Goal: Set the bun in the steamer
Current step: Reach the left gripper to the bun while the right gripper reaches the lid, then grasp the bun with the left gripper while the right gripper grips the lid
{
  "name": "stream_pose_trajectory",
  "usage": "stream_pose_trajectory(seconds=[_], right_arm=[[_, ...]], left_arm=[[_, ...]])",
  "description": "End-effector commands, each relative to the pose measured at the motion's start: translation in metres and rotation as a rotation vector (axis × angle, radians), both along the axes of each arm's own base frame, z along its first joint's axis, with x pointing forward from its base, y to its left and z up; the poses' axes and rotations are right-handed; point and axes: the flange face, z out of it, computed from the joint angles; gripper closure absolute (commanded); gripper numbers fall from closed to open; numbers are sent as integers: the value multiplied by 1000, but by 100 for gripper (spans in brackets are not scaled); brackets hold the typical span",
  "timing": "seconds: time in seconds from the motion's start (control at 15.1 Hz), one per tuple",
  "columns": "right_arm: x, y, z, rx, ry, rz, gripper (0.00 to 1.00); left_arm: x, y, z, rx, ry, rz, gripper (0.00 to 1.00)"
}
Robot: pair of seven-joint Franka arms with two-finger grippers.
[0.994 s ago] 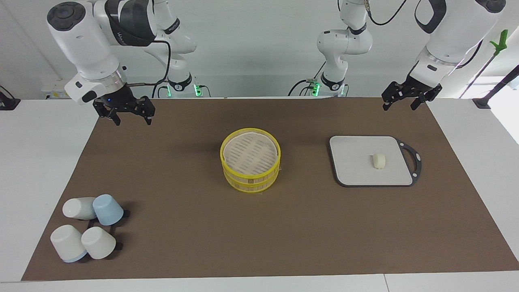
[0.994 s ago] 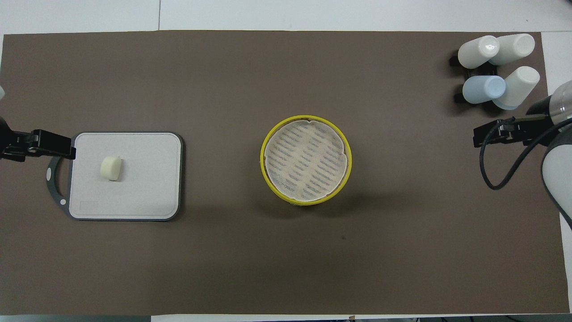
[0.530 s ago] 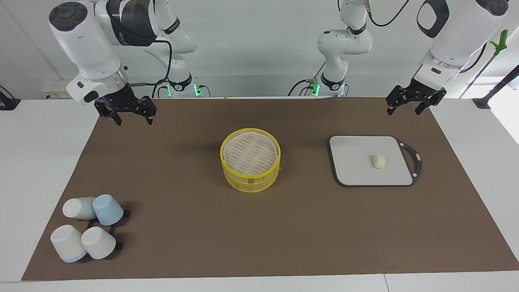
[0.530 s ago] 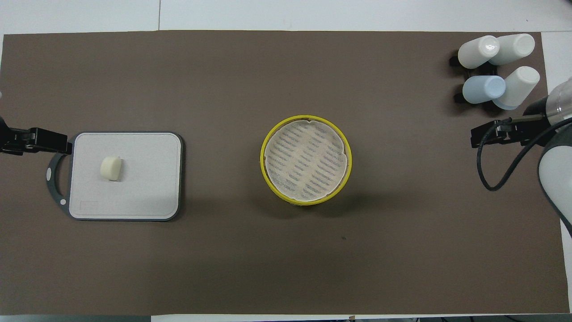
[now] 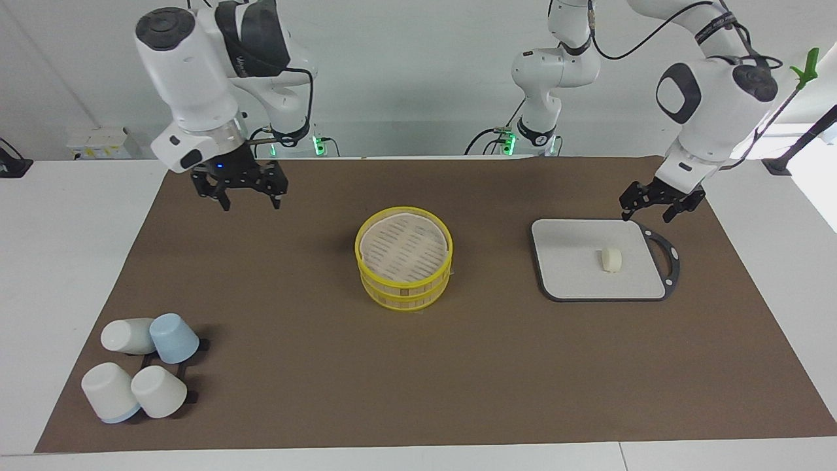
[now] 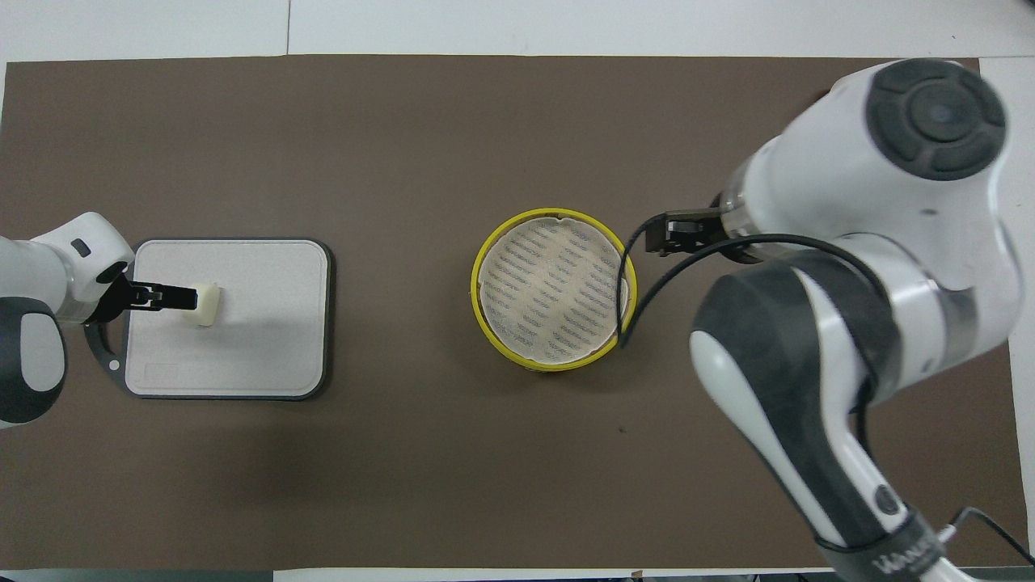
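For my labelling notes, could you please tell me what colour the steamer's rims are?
Bright yellow rims on the round two-tier steamer, clearest in the facing view.

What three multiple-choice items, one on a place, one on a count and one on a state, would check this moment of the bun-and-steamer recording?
1. Where does the bun lie?
A. in the steamer
B. on the grey cutting board
C. among the cups

2. How many cups stand at the right arm's end of the table?
A. two
B. three
C. four

3. What is the state of the steamer?
A. uncovered, with no bun in it
B. covered by its lid
C. holding the bun

Key: 1 B, the bun rests on the cutting board, with the left gripper up over the board's handle end. 2 C, three white cups and one blue one sit together. 3 A, a pale liner covers the floor inside the yellow rim, and the right gripper hangs over the brown mat, apart from it.
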Motion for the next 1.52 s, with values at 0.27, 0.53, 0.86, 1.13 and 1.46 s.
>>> stream_pose_trajectory(seconds=[0.27, 0.53, 0.86, 1.13, 1.46], right_arm=[[-4, 141, -49, 20, -27, -67, 0], [-20, 200, -100, 32, -38, -130, 2], [-26, 216, -125, 27, -41, -111, 10], [-33, 230, -151, -9, -43, -118, 21], [-35, 228, -149, -94, -78, -61, 100]], left_arm=[[-7, -5, -44, 25, -33, -125, 1], [-15, -6, -57, 25, -30, -127, 9], [-17, -6, -62, 26, -45, -114, 59], [-15, -6, -61, 24, -42, -109, 73], [19, -6, -1, -20, 42, -79, 73]])
